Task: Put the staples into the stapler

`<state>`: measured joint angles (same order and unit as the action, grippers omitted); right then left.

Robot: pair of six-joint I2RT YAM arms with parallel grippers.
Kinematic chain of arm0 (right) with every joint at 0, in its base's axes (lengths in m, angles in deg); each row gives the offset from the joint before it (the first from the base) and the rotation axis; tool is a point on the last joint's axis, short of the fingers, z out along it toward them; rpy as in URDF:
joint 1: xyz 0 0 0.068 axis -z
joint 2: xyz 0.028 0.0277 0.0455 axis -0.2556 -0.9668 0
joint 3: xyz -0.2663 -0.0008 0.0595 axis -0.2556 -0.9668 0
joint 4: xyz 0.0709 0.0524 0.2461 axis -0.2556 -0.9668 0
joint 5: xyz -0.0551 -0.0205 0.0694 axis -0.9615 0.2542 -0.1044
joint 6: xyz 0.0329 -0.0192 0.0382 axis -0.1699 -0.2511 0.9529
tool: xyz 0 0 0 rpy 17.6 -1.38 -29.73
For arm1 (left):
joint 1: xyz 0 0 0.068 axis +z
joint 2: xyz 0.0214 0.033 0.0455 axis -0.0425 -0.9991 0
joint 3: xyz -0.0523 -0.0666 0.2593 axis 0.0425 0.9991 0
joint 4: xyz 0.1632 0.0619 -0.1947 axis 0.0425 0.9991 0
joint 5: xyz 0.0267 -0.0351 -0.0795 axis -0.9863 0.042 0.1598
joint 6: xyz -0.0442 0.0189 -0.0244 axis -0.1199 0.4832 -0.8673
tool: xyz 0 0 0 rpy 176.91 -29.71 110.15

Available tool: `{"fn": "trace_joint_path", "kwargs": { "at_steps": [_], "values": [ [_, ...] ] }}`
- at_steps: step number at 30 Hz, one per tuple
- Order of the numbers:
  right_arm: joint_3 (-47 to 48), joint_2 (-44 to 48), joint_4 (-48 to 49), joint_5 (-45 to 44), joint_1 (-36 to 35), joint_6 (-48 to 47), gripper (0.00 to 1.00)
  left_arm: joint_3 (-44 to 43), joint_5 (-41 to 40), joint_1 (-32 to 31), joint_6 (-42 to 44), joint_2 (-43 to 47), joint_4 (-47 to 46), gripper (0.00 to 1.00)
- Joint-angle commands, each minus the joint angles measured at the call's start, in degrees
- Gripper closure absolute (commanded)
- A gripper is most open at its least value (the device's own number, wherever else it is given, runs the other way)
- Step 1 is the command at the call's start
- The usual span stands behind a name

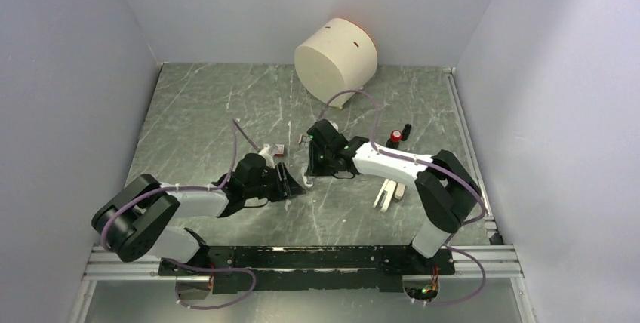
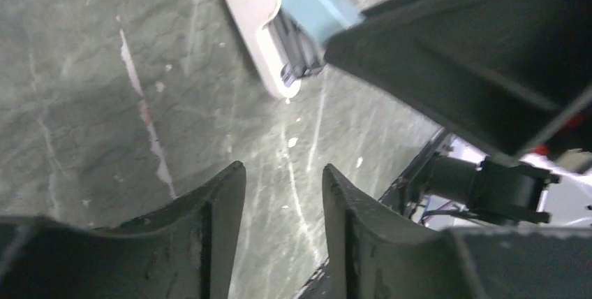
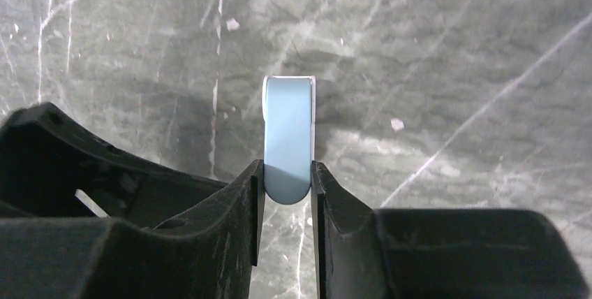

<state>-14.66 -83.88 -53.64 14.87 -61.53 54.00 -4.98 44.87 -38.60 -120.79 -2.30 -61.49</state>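
Note:
My right gripper (image 3: 287, 166) is shut on the stapler (image 3: 287, 128), clamping its light-blue top from both sides above the table. In the left wrist view the stapler (image 2: 258, 26) shows its white base, its blue top and a dark metal channel between them. The staples cannot be made out in any view. My left gripper (image 2: 283, 170) stands open just below the stapler's white end, with only bare table between its fingers. From above, the left gripper (image 1: 296, 185) sits close beside the right gripper (image 1: 311, 166), with the stapler (image 1: 308, 179) between them.
A small red-and-white box (image 1: 279, 149) lies just behind the left gripper. A big cream cylinder (image 1: 336, 55) stands at the back. A red-and-black item (image 1: 398, 136) lies behind the right arm and a white pronged piece (image 1: 388, 193) in front of it. Grey walls close in the marbled table (image 1: 204, 112).

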Motion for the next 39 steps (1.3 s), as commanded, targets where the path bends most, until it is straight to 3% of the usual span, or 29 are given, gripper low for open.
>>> {"fn": "trace_joint_path", "kwargs": {
  "at_steps": [1,9,22,26,29,37,39],
  "values": [
    [-4.5,4.9,4.6,2.7,0.1,5.3,0.71,0.9,-3.3,-0.4,-2.3,2.8,-2.9,0.48],
    [-9.6,9.2,8.3,4.3,0.0,10.3,0.73,2.5,-2.0,-0.4,-4.2,-2.1,-11.4,0.56],
    [-11.6,9.3,10.5,6.4,0.0,11.8,0.73,4.9,-2.5,-0.4,-3.9,-2.4,-16.7,0.52],
    [-11.8,9.5,10.8,7.1,0.1,11.9,0.74,4.6,-3.2,-0.4,-4.1,-2.4,-15.7,0.66],
    [-11.9,9.6,10.7,7.4,0.0,11.8,0.74,4.7,-3.0,-0.4,-4.8,-3.0,-16.9,0.69],
    [-12.5,9.6,11.0,8.1,0.0,11.9,0.74,5.4,-3.4,-0.4,-4.8,-2.3,-18.0,0.57],
    [-12.6,9.8,11.1,8.3,0.0,12.0,0.75,5.5,-3.8,-0.4,-4.9,-2.1,-17.7,0.60]
  ]
}}
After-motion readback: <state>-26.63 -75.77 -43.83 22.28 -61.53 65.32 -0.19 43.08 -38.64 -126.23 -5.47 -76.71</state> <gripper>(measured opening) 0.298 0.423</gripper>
